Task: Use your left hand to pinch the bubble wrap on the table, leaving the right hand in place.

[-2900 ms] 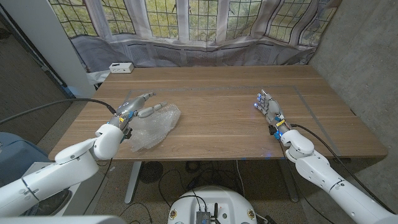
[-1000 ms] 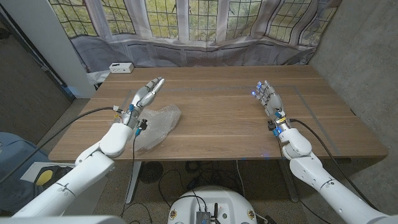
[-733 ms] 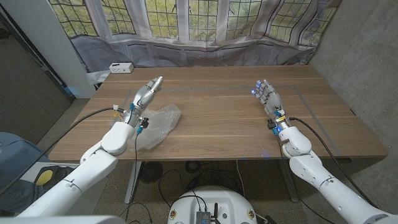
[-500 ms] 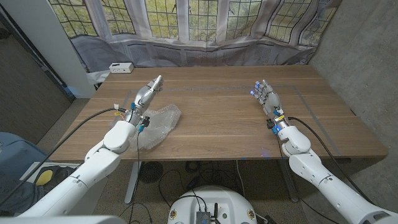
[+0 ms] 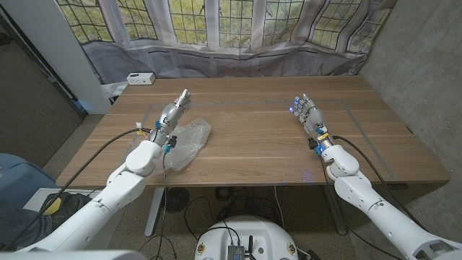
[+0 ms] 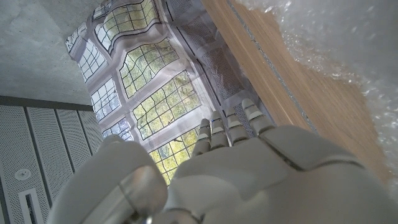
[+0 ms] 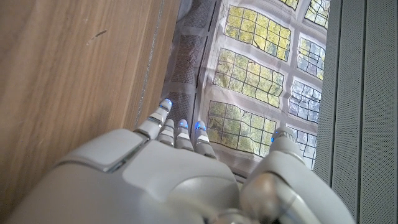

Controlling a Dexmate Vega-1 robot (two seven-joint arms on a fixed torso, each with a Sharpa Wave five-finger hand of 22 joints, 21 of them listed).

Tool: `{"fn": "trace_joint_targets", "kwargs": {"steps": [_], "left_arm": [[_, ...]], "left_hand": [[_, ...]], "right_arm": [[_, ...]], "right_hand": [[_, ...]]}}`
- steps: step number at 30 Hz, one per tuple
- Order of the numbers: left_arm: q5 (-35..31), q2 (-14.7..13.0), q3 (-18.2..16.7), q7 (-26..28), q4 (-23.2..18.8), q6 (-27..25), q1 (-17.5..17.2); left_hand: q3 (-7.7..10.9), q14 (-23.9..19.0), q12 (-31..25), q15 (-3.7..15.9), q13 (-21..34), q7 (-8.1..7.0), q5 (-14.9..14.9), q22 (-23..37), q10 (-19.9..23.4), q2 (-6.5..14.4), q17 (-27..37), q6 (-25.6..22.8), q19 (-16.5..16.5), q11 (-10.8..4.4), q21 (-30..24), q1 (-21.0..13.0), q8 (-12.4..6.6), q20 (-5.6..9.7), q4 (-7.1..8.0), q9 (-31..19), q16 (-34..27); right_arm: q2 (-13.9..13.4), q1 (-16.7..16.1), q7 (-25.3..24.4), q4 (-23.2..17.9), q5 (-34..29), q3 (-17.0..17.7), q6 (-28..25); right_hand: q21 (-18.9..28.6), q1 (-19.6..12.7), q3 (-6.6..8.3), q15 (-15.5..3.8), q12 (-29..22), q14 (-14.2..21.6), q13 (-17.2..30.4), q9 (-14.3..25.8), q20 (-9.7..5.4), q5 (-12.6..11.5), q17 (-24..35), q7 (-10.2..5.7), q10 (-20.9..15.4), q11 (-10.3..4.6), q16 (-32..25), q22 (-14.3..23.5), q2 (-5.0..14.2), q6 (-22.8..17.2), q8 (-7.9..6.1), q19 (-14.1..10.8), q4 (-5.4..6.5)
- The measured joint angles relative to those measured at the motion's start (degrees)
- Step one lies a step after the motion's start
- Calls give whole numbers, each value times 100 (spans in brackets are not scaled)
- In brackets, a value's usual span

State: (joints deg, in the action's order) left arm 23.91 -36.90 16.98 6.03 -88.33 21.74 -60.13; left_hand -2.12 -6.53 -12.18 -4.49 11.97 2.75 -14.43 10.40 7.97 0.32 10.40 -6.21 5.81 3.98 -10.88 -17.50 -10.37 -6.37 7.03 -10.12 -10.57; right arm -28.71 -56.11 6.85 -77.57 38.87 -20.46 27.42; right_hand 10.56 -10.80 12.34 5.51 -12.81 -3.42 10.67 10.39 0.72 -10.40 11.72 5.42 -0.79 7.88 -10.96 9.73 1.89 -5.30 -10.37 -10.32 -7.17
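One sheet: bubble wrap, likely light, soft, crinkly, is lying on the tabletop.
Hold: a raised edge fold is being suggested.
Left robot hand: is being held open, empty, above it.
Right robot hand: is being kept open, empty.

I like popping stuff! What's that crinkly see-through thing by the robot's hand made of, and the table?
The bubble wrap looks like thin clear plastic: shiny, wrinkled, with small bumps. The table looks like brown wood, matte, with long grain lines, though it could be a wood-look surface.

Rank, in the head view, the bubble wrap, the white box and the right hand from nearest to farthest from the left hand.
1. bubble wrap: just beside and below the left hand, on the table's left.
2. white box: at the far left corner.
3. right hand: across the table, on its right side.
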Motion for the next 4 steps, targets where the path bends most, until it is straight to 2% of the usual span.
{"fn": "trace_joint_targets", "kwargs": {"steps": [4], "left_arm": [[35, 0, 0, -6, 0, 6, 0]], "left_hand": [[0, 0, 0, 0, 0, 0, -21, 0, 0, 0, 0, 0, -19, 0, 0, 0, 0, -19, 0, 0, 0]], "right_arm": [[3, 3, 0, 10, 0, -2, 0]], "right_hand": [[0, 0, 0, 0, 0, 0, 0, 0, 0, 0, 0, 0, 0, 0, 0, 0, 0, 0, 0, 0, 0]]}}
